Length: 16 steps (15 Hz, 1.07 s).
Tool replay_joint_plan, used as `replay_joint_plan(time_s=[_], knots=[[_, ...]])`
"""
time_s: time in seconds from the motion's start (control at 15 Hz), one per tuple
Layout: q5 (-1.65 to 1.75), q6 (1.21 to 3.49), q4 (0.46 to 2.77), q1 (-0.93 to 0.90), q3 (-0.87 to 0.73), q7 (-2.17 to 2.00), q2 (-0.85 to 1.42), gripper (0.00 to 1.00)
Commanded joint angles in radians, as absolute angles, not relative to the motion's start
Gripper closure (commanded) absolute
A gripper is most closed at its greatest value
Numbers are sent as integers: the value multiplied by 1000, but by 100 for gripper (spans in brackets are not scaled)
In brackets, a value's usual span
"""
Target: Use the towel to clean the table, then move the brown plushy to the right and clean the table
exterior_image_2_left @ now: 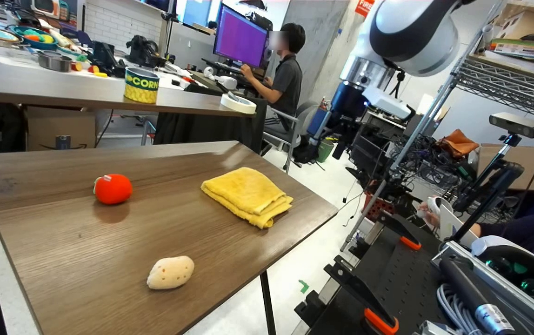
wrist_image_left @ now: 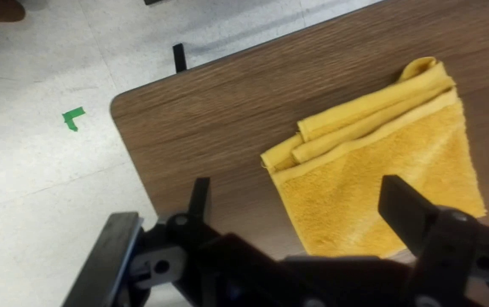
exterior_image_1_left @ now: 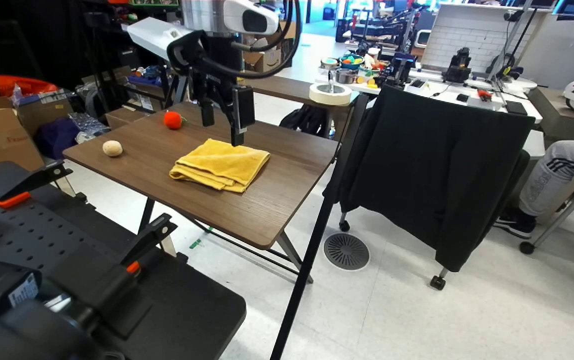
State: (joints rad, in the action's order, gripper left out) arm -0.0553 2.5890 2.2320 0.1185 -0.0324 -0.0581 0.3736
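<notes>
Dark brown wood-top table (exterior_image_2_left: 76, 251): one; rectangular, rounded corners, thin dark legs; in both exterior views.
Red-orange ball (exterior_image_2_left: 114, 190): one; whitish tag on top; in an exterior view, at left on the table's far half.
Corn can (exterior_image_2_left: 141, 86): one; yellow and green, lettered "CORN"; upright on a farther tabletop (exterior_image_2_left: 95, 96).
Brown plushy (exterior_image_2_left: 170, 272): one; pale tan, speckled; near side of the table, well apart from the ball.
Masking tape roll (exterior_image_2_left: 240, 106): one; cream; at the right end of the farther tabletop.
Yellow towel (exterior_image_2_left: 247, 196): one; folded in layers; right part of the table, well apart from ball and plushy.
Robotiq gripper (exterior_image_2_left: 326, 146): one; raised clear of the towel, right of it in this view; jaws spread wide; in the wrist view one finger (wrist_image_left: 405, 212) appears across the towel, the other across bare wood.
</notes>
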Motion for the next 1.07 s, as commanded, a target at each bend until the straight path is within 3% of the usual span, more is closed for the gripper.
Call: replay_joint_plan(time_s=[0.0, 0.4, 0.67, 0.73, 0.8, 1.0], knots=[[-124, 2515, 2038, 60, 6, -132, 524, 0], [-56, 2506, 1717, -134, -90, -450, 817, 0], [-69, 2356, 1537, -159, -123, -516, 978, 0], [-74, 2265, 1506, -141, -107, -487, 991, 0], [-80, 2391, 1612, -152, -105, -489, 938, 0], [-78, 2304, 1538, -144, -105, -489, 981, 0]])
